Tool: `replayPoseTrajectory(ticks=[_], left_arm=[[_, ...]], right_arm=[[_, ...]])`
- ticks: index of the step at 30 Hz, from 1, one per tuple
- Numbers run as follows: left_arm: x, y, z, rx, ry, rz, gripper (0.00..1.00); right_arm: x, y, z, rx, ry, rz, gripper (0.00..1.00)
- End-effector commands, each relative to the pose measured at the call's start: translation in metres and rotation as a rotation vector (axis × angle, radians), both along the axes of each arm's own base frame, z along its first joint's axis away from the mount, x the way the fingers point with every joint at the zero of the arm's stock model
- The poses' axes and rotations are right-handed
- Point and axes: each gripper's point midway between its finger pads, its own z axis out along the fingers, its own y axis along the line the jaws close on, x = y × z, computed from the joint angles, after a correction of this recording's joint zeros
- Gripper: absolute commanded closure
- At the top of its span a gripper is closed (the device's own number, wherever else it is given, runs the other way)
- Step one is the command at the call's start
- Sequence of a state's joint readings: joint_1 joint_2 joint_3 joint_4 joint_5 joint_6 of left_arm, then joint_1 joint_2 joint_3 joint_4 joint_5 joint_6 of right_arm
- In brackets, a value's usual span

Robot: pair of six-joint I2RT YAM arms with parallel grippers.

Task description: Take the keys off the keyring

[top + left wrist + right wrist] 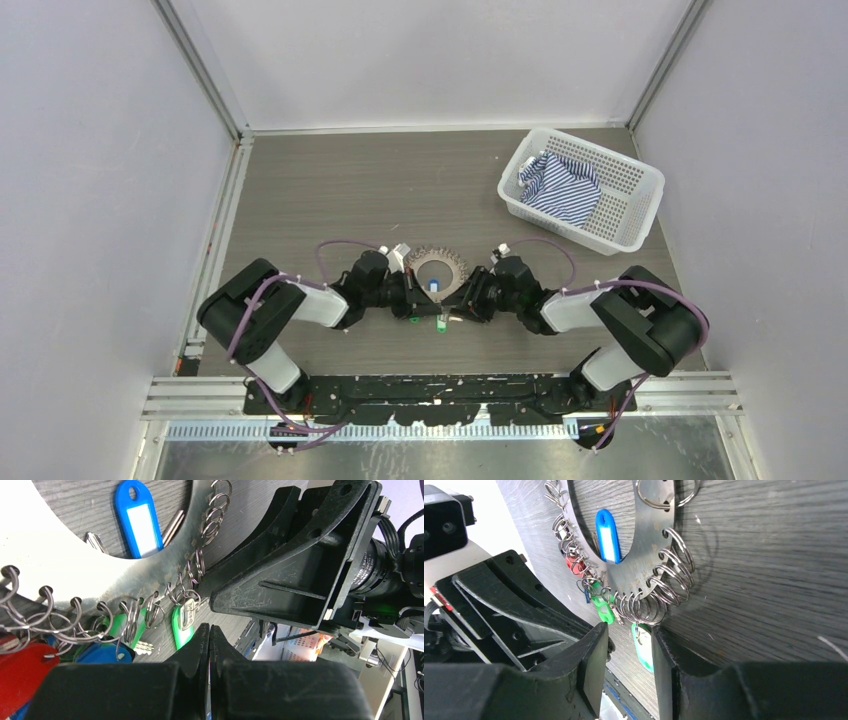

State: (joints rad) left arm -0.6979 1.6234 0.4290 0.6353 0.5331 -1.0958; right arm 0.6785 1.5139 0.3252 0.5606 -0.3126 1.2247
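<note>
The keyring lies flat on the desk, midway between the left and right edges and close to the near edge. Both arms meet at its near rim. The keys hang off that rim on small wire loops, fanning out toward the near edge. 1 green key sits straight ahead of the right gripper. Its long axis runs from the rim toward the near edge, nearly in line with the slot between the fingers. That gripper is parted by a narrow gap and clamps nothing yet, so it looks the better placed to take the key. The left gripper has its 2 fingers pressed together on nothing visible, with its tips just short of the same green tag.
</note>
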Motion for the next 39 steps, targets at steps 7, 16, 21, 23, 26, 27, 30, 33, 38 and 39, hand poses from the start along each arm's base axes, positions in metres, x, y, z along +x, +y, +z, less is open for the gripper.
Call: replayPoseTrajectory(ticks=[7, 16, 21, 23, 26, 27, 30, 33, 38, 39], left_arm=[[0.005, 0.026, 0.029, 0.131, -0.117, 0.051, 0.78], [-0.007, 0.048, 0.026, 0.259, -0.177, 0.039, 0.78], [-0.012, 0.049, 0.020, 0.265, -0.179, 0.028, 0.78], [-0.012, 0.049, 0.019, 0.268, -0.184, 0.021, 0.78], [-0.010, 0.046, 0.019, 0.267, -0.195, 0.012, 0.78], [-0.010, 0.045, 0.019, 0.268, -0.197, 0.010, 0.78], [-0.010, 0.043, 0.017, 0.265, -0.195, 0.001, 0.78], [-0.010, 0.042, 0.017, 0.263, -0.199, -0.004, 0.78], [-0.009, 0.043, 0.016, 0.257, -0.219, 0.004, 0.76], [-0.009, 0.043, 0.015, 0.255, -0.222, 0.004, 0.76]], right_arm=[[-0.002, -0.006, 0.009, -0.143, -0.067, 0.067, 0.58], [0.005, 0.005, 0.004, -0.238, -0.087, 0.104, 0.65], [0.002, 0.004, 0.002, -0.298, -0.090, 0.124, 0.72], [-0.001, 0.002, 0.002, -0.337, -0.098, 0.133, 0.73], [-0.004, 0.000, -0.001, -0.395, -0.094, 0.148, 0.73], [-0.004, 0.001, -0.001, -0.400, -0.095, 0.151, 0.73], [-0.002, 0.005, -0.003, -0.408, -0.093, 0.152, 0.73], [0.001, 0.004, -0.004, -0.439, -0.093, 0.146, 0.73], [0.007, 0.002, -0.007, -0.502, -0.103, 0.138, 0.75], [0.009, 0.001, -0.008, -0.520, -0.110, 0.129, 0.75]])
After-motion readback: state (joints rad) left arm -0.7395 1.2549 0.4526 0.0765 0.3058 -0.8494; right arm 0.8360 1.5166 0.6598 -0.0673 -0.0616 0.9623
